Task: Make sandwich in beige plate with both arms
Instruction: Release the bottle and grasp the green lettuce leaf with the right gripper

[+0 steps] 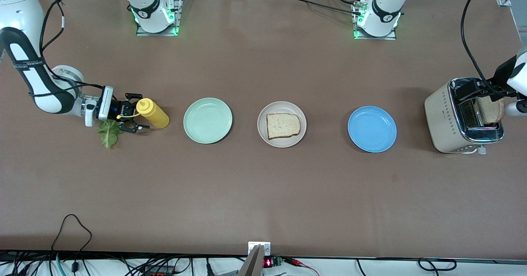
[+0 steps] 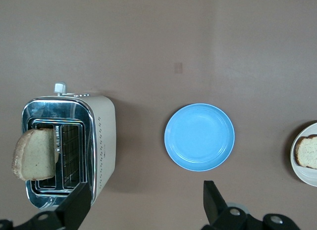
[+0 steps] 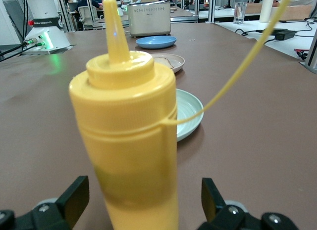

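Three plates are sitting in a row along the middle of the brown bench [image 1: 263, 193]: a mint green plate [image 1: 207, 120] toward the right arm's end, the beige plate [image 1: 282, 124] in the centre, and a blue plate [image 1: 372, 129] toward the left arm's end. Two toast slices are showing: one slice [image 1: 283, 125] is lying flat on the beige plate, and a second slice [image 1: 490, 110] is standing up out of the cream toaster [image 1: 448, 119] near the edge at the left arm's end. One lettuce leaf [image 1: 109, 133] and one yellow squeeze bottle [image 1: 152, 113] are near the right arm's end. Other desks, chairs and equipment are filling the room in the right wrist view.

The right gripper [image 1: 134, 114] is sitting low around the bottle, its fingers spread wide with gaps on both sides, gripping nothing; the leaf is lying just beside it. The left gripper [image 2: 143, 205] is hanging over the toaster, fingers wide apart and empty, well apart from the beige plate.
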Motion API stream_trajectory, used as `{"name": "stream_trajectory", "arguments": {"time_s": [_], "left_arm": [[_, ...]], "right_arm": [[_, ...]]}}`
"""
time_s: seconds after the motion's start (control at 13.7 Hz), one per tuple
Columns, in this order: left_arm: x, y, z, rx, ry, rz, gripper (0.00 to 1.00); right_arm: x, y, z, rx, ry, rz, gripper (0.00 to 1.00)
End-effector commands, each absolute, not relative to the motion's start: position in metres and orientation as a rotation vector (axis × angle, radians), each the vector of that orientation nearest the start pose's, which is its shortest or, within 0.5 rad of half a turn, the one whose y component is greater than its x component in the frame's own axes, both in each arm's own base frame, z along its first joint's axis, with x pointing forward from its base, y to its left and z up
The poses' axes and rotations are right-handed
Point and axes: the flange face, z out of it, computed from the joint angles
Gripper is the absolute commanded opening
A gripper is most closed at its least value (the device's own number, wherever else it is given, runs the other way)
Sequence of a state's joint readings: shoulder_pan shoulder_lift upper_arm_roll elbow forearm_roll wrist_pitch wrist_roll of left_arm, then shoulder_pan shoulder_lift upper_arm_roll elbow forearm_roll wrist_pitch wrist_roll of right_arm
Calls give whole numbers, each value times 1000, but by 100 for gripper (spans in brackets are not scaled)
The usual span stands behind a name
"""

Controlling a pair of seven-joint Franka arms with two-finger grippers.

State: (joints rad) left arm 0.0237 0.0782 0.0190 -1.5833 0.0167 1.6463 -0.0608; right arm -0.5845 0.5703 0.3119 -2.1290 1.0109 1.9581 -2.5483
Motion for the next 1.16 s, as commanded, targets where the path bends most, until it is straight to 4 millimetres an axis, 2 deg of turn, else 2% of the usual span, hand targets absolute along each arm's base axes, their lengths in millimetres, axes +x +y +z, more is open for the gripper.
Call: {"name": "stream_trajectory", "arguments": {"time_s": [0.0, 0.07, 0.22, 0.36, 0.51, 0.65, 0.8, 0.95, 1.09], "left_arm": [[584, 21, 585, -3122, -120, 5, 100], [585, 21, 586, -3120, -117, -5, 100], [584, 21, 583, -3120, -117, 5, 100], [584, 21, 583, -3120, -117, 9, 100], [584, 21, 583, -3120, -117, 7, 100], [584, 21, 583, -3120, -117, 7, 100], [584, 21, 583, -3122, -118, 7, 100], [584, 21, 583, -3122, -118, 7, 100], [584, 21, 583, -3122, -118, 7, 100]], "right_arm": [[504, -101, 140, -1553, -1471, -964, 100], [500, -115, 140, -1560, -1465, -961, 100], [508, -147, 154, -1564, -1481, -973, 100], [524, -183, 177, -1641, -1389, -955, 100], [543, -205, 204, -1745, -1298, -859, 100], [558, -218, 224, -1845, -1217, -785, 100], [562, -225, 234, -1943, -1132, -672, 100], [563, -233, 242, -2081, -961, -532, 100], [564, -231, 250, -2188, -787, -374, 100]]}}
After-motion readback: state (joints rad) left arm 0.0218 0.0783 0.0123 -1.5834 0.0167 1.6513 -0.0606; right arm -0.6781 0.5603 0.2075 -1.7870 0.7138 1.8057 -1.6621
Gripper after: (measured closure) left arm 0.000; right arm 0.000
